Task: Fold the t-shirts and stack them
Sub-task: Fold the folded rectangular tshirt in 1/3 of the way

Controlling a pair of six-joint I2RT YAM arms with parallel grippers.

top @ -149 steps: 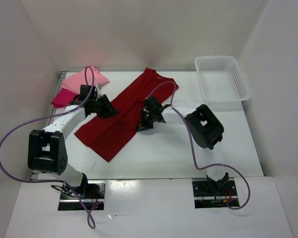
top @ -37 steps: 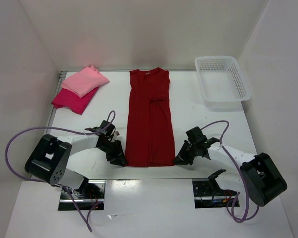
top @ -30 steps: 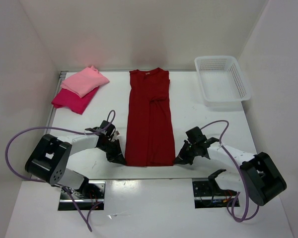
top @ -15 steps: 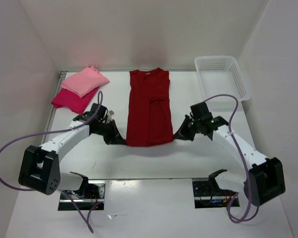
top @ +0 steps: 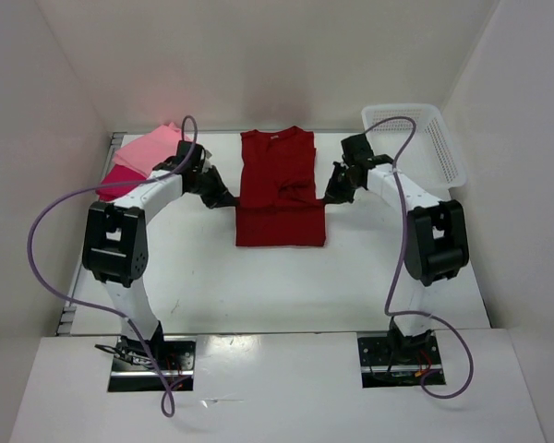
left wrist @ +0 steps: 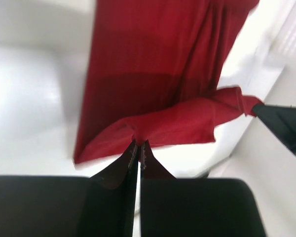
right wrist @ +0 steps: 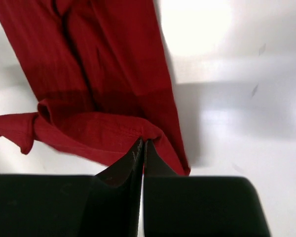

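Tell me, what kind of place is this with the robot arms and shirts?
Probably a robot lab's test booth, not a home: plain white walls box in a white table, a left arm and right arm are bolted at its near edge, and their fingers pinch a dark red t-shirt.

Matt cloth t-shirt (top: 279, 220), glossy table (top: 258, 286)

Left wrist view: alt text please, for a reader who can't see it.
The left fingers, shut, pinch the edge of a dark red t-shirt, holding a fold above the rest, which lies flat on a white table. At right, the black right fingers meet the fold's other corner.
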